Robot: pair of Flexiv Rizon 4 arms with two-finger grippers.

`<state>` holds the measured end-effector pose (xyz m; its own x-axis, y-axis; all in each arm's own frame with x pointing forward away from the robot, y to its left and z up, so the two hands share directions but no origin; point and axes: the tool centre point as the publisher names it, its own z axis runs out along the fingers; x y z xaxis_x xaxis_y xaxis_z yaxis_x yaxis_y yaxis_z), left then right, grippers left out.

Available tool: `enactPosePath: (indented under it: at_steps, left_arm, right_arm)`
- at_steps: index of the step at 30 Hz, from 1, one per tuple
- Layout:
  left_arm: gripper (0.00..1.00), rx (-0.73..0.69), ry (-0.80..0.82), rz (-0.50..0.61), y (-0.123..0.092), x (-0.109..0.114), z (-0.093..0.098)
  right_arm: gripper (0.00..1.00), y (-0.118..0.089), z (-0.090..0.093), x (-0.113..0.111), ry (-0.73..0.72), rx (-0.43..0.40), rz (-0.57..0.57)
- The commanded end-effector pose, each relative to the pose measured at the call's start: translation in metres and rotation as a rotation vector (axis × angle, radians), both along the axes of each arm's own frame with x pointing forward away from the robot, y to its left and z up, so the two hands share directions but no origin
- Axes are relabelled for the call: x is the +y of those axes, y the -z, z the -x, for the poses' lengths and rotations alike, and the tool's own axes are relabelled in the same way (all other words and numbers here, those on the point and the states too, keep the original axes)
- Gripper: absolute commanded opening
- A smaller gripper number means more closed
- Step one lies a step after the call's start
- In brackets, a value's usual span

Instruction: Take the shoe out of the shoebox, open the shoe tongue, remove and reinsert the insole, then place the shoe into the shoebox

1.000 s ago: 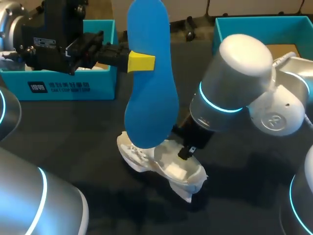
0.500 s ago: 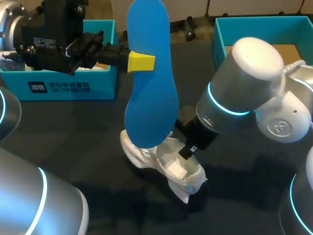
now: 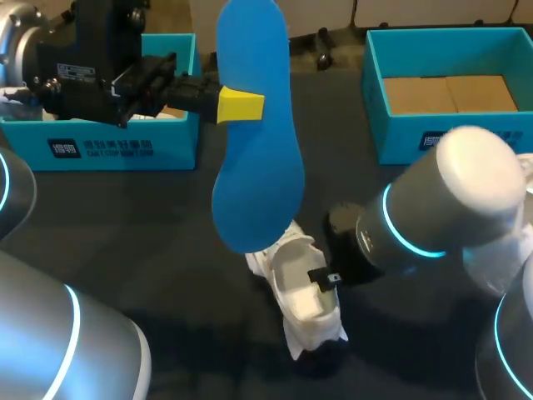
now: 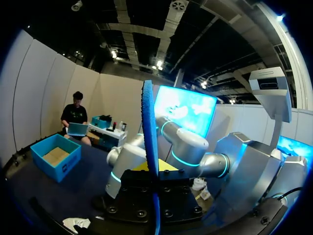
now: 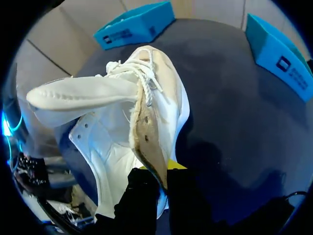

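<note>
- The white shoe (image 3: pixel 300 293) sits on the dark table (image 3: pixel 150 242), near the middle, between the two blue boxes and closer to the robot, opening upward.
- In the right wrist view its tongue (image 5: pixel 83 93) is folded out and away from the laces (image 5: pixel 122 68).
- The right gripper (image 5: pixel 164 174) is clamped on the shoe's side wall, one finger inside and one outside.
- The blue insole (image 3: pixel 258 142) hangs upright above the shoe, out of it.
- The left gripper (image 3: pixel 243 106) pinches the insole across its middle.
- One shoebox (image 3: pixel 125 150) stands at the far left, another (image 3: pixel 400 137) at the far right, well apart from the shoe.
</note>
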<state>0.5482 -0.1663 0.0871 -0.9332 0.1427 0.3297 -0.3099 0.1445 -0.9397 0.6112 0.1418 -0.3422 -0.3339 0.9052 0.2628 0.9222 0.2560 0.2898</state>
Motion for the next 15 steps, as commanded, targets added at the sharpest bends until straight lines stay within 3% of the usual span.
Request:
enactPosePath:
  at_steps: [1,6,15]
  left_arm:
    - [0.00,0.000,0.004,-0.004,-0.001,-0.002,-0.002]
    - [0.00,0.000,0.004,-0.004,-0.001,-0.002,-0.002]
    - [0.00,0.000,0.004,-0.004,-0.001,-0.002,-0.002]
  right_arm:
    - [0.00,-0.001,0.006,0.000,0.270,-0.103,-0.059]
    - [0.00,0.000,0.006,0.003,0.265,-0.097,-0.063]
    - [0.00,0.017,0.002,0.023,0.207,0.004,-0.078]
